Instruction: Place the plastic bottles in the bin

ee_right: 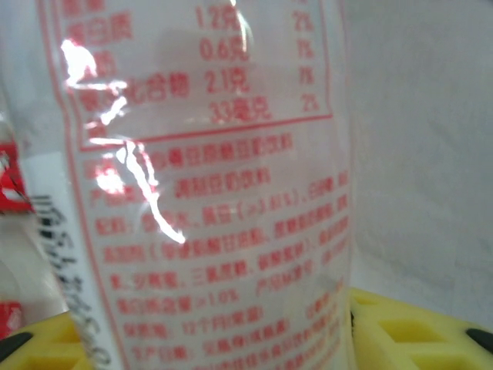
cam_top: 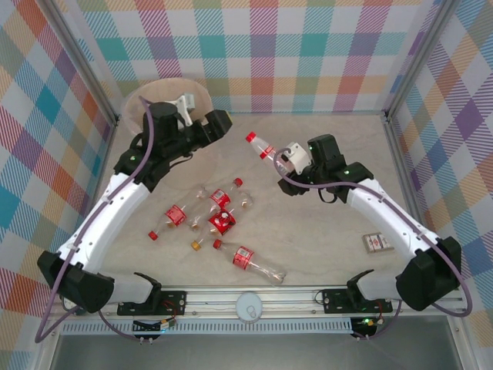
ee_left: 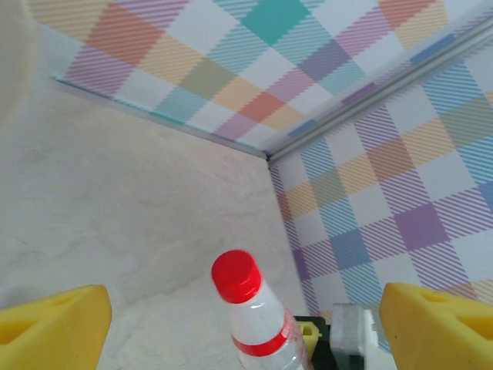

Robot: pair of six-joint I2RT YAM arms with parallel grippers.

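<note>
Left arm stretched forward, left tool (cam_top: 185, 102) jaws wide apart; right arm bent inward, right tool (cam_top: 282, 160) clamped on bottle (cam_top: 260, 146).

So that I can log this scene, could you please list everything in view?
plastic bottles: four, clear with red labels, heaped near middle
held bottle: one, clear with red cap, raised at centre
bin: one, cream-beige, far left corner
small box: one, red-and-white, near right
table: one, beige, underneath everything
walls: plaid, multicoloured, around
left gripper: one, yellow fingers, open, by the bin
right gripper: one, shut on held bottle, centre
</note>
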